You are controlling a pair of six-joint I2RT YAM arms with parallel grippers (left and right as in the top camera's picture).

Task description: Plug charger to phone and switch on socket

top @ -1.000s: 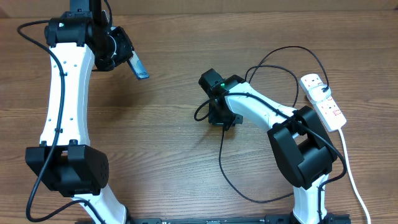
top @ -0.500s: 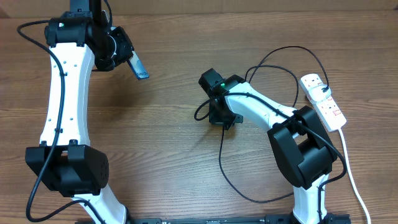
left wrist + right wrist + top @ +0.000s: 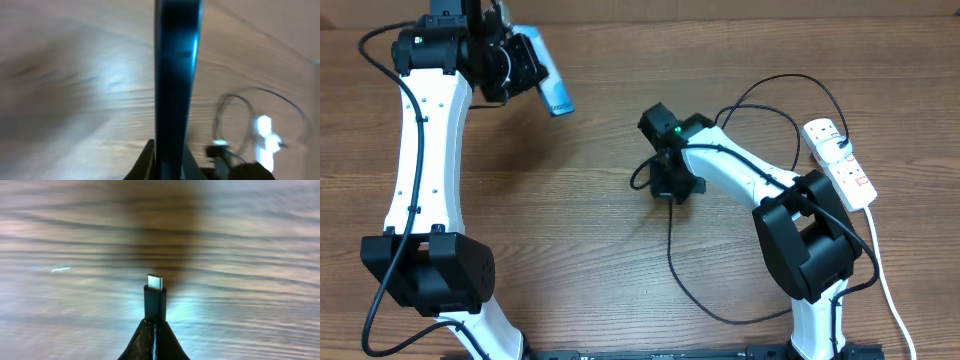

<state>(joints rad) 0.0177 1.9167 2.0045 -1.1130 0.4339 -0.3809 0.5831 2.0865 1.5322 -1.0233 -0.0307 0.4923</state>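
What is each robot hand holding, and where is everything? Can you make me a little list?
left gripper: shut on the phone, which seems lifted off the table
right gripper: shut on the charger, with its metal tip sticking out past the fingers
charger in phone: not yet; the tip and phone are apart
socket: lies at the right side, beside the right arm
socket switches: too small to tell
table: brown wood

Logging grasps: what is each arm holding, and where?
The left jaws clamp the phone near the middle of its long side; right jaws pinch the charger just behind its plug tip.
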